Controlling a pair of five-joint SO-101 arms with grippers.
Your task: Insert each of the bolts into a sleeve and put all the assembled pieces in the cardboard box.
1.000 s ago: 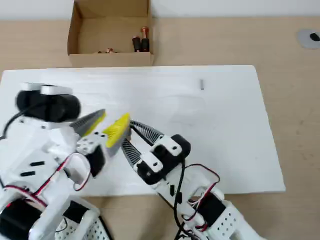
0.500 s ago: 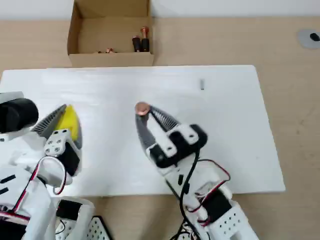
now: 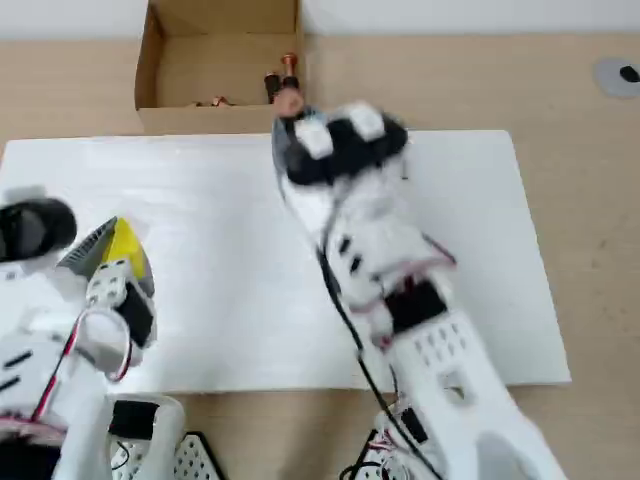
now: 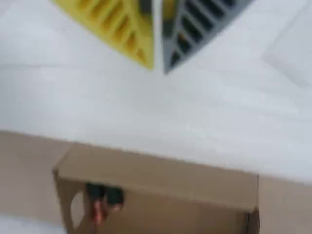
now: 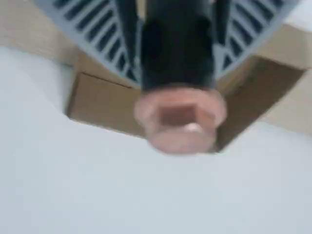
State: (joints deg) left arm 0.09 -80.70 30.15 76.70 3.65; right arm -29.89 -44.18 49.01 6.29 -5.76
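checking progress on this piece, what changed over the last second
The left gripper drew back from the middle of the white mat to its left side. The right gripper, shut on the assembled piece, carried it to the cardboard box, at its near right corner. The box and the pieces inside stayed put.

— Where's the assembled piece (image 5: 179,92)?
— It's a black sleeve with a copper hex bolt head poking out, clamped in the right gripper (image 3: 287,112) at the near right corner of the cardboard box (image 3: 220,120).
— And what's inside the box?
— Finished pieces (image 3: 280,82), black and copper, by the right wall, and copper bits (image 3: 214,101) along the near wall.
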